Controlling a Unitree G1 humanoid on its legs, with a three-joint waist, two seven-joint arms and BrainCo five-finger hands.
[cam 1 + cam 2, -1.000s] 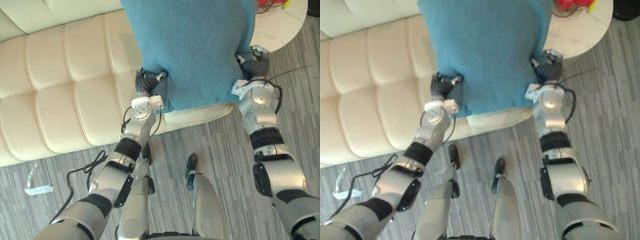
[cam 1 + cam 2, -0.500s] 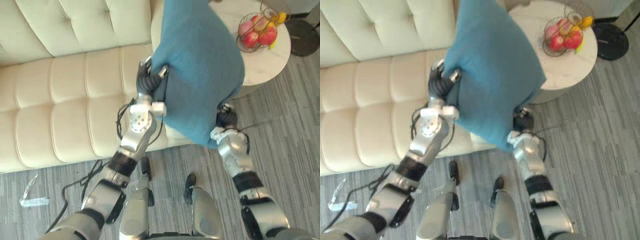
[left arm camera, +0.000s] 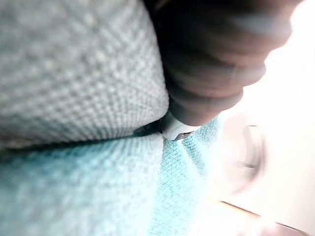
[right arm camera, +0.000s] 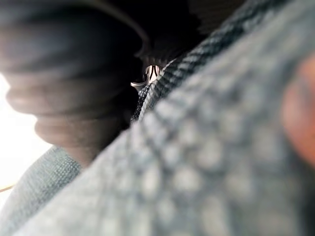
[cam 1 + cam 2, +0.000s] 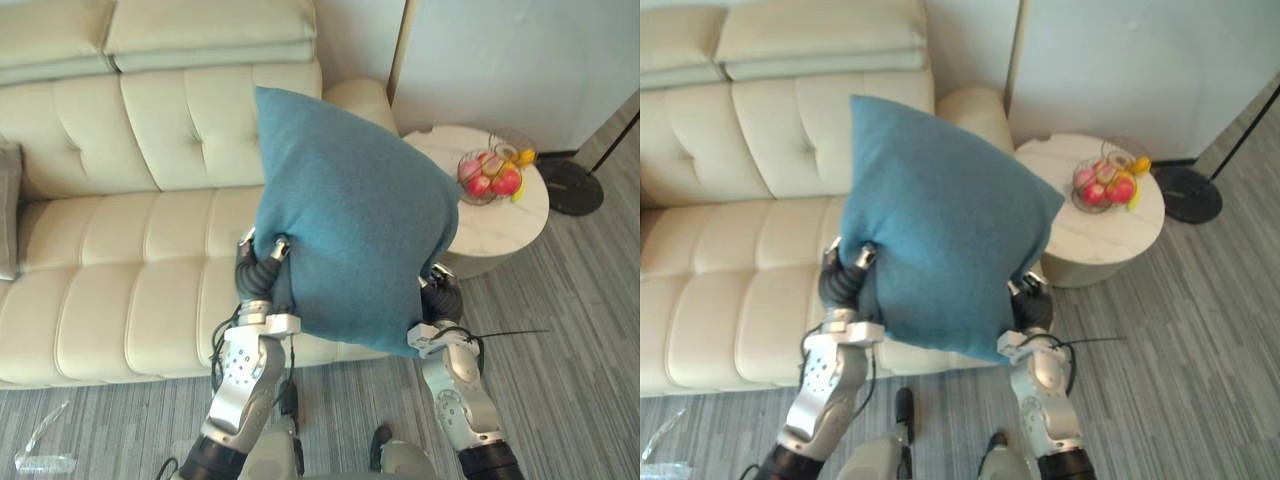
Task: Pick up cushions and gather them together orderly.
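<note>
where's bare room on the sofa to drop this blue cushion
The sofa seat is bare from the grey cushion at its left end across to the held blue cushion. The round table is tighter, a fruit basket on it.

Teal-blue knit cushion (image 5: 350,230); cream tufted sofa (image 5: 120,250); beside sofa, white marbled table (image 5: 505,222), red and yellow fruit (image 5: 490,178), grey striped carpet (image 5: 580,330).
</note>
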